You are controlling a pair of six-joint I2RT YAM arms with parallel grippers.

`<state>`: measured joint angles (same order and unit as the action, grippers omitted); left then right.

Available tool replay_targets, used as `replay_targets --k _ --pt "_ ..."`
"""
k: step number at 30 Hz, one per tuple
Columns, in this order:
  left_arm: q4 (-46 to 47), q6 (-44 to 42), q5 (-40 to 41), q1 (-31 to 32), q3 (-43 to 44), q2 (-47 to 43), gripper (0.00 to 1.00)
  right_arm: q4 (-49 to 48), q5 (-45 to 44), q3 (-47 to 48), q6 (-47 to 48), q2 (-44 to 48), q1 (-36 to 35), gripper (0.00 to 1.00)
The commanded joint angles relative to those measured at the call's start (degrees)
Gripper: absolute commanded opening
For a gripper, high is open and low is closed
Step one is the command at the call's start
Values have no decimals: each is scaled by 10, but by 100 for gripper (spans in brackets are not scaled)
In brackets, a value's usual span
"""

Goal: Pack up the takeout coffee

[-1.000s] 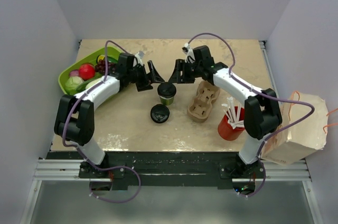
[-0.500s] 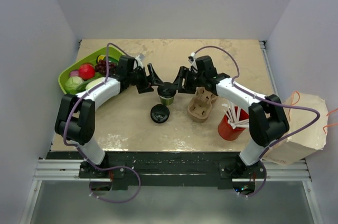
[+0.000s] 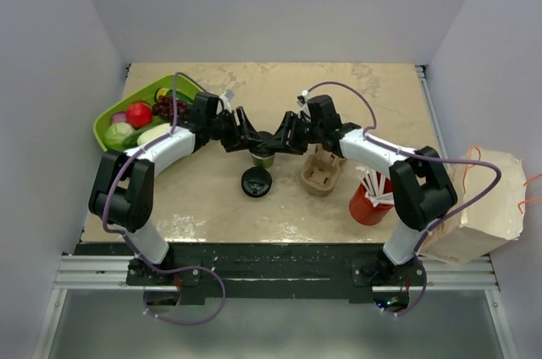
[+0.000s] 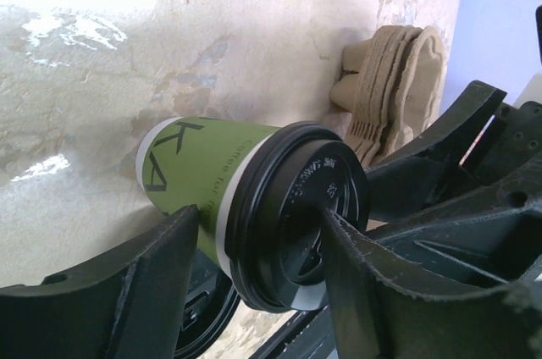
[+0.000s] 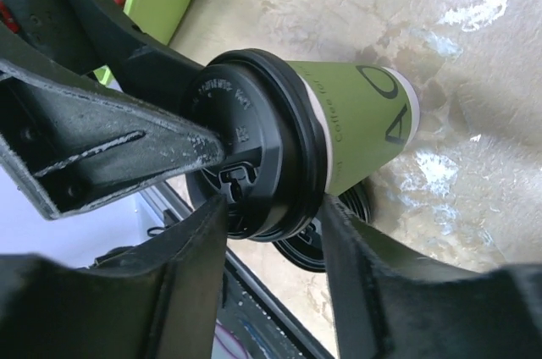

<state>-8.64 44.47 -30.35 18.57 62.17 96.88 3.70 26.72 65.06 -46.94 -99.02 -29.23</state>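
A: Arms?
B: Above the mottled beige tabletop (image 3: 381, 88), left arm (image 3: 161, 146) and right arm (image 3: 373, 149) reach inward; left gripper (image 3: 247, 135) and right gripper (image 3: 286, 137) meet at frame centre.
A: Jaws?
B: Each pair straddles the takeout coffee (image 4: 190, 177), a green paper cup with round black lid (image 4: 292, 215); clamping cannot be told.

Over a tan table (image 3: 381, 92), the left gripper (image 3: 246, 135) and right gripper (image 3: 284, 138) flank the takeout coffee (image 3: 263, 156) from opposite sides. A loose black lid (image 3: 256, 182) lies just in front. A cardboard cup carrier (image 3: 322, 170) and a red cup (image 3: 368, 200) of straws stand to the right, and a green fruit tray (image 3: 129, 103) sits at far left.
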Motion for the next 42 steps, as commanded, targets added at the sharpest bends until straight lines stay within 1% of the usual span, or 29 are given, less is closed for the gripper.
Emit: replay_targets --k 1,2,3,4,5,8,9,11,13,14,15,16,17,18,20,21,22,24,25,26,27,31,36,42 --pt "14 15 -5 6 -20 3 61 -27 1 -12 -12 -8 -4 45" --pt "15 19 -4 8 -24 0 60 -26 -2 -11 -11 -11 -4 40" --pt "18 23 -2 9 -28 -3 58 -27 -6 -11 -8 -14 -4 36" --pt "20 26 -2 9 -38 -6 58 -26 -8 -8 -5 -17 -5 33" --pt "22 30 -1 9 -42 -10 57 -24 -6 0 -2 -26 -5 23" --pt "26 36 2 9 -57 -21 56 -12 -4 26 13 -38 -5 18" --pt "28 38 1 10 -62 -26 54 -5 -4 33 24 -45 -4 18" --pt "28 42 1 10 -73 -36 53 9 0 61 40 -55 -4 20" --pt "30 45 -1 11 -86 -46 53 49 -5 99 82 -71 -3 25" --pt "30 44 -3 12 -89 -56 53 69 -10 117 103 -78 -3 26" --pt "29 44 -4 14 -93 -61 53 113 -17 134 142 -89 -2 27" --pt "25 42 -2 16 -97 -66 53 130 -19 151 163 -105 -2 28" --pt "23 40 -2 21 -100 -75 53 147 -19 188 185 -116 -2 27" --pt "20 37 -2 22 -101 -78 54 192 -25 209 223 -126 -2 27" --pt "19 36 -7 23 -108 -85 56 212 -19 255 257 -150 -2 26" --pt "19 35 -7 24 -110 -87 58 249 -17 274 298 -158 -2 26" --pt "20 33 -8 24 -111 -89 59 265 -16 312 322 -177 -3 26" --pt "17 33 -5 24 -109 -90 65 311 -11 343 359 -189 -2 32" --pt "22 34 -3 24 -108 -90 67 320 -11 363 366 -192 -2 35" --pt "23 35 -4 24 -106 -90 73 322 -14 366 369 -189 -2 40" --pt "21 36 -4 24 -101 -89 77 320 -18 367 369 -186 -2 42" --pt "9 31 8 22 -75 -91 86 293 -26 352 337 -162 -2 51" --pt "-22 12 34 18 -45 -101 92 251 -45 340 289 -123 -2 58" --pt "-34 6 65 5 -45 -124 95 228 -122 310 261 -76 -1 61"
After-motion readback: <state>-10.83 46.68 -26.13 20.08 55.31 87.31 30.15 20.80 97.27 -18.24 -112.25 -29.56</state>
